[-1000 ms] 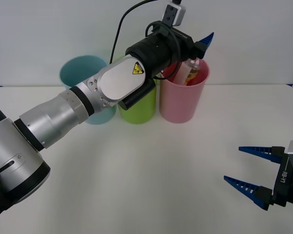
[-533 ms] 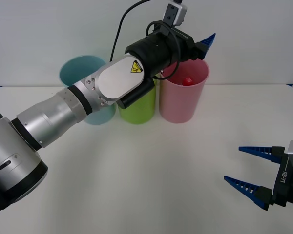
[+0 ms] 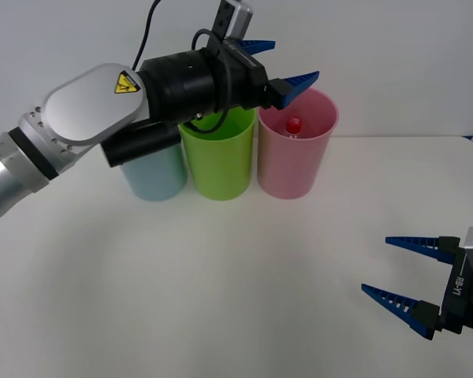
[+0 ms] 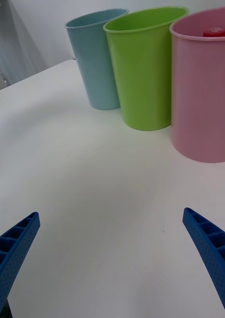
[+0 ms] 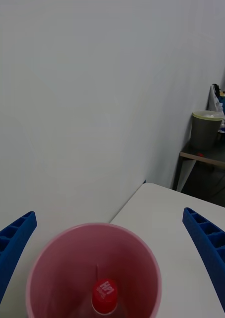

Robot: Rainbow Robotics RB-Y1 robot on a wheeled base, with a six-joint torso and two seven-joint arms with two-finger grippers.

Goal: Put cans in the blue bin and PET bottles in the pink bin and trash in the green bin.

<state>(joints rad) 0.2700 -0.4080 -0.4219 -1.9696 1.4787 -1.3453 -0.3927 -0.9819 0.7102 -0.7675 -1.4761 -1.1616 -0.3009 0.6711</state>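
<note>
Judging by how things lie, the chief risk is a knock: the left end effector (image 3: 272, 63) hangs spread wide and empty just above the rim of the pink bin (image 3: 297, 169) and over the green bin (image 3: 218, 165), with the arm's dark forearm crossing low in front of the blue bin (image 3: 154, 175). Any sideways or downward swing from that height could clip a rim and tip one of these tall, tapering bins, and since the three stand close in a row, one falling would likely take its neighbour along. The PET bottle (image 3: 293, 126) is inside the pink bin; the left wrist view shows its red cap face-on from above, so its long axis runs roughly vertical, cap up, base down, leaning if at all toward the bin's near wall. A toppled pink bin would roll it back out onto the desk (image 3: 221, 299). The right end effector (image 3: 400, 268) waits low over the desk near the robot's right edge, fingers apart and holding nothing, well clear of the bins and no threat unless it sweeps forward.
</note>
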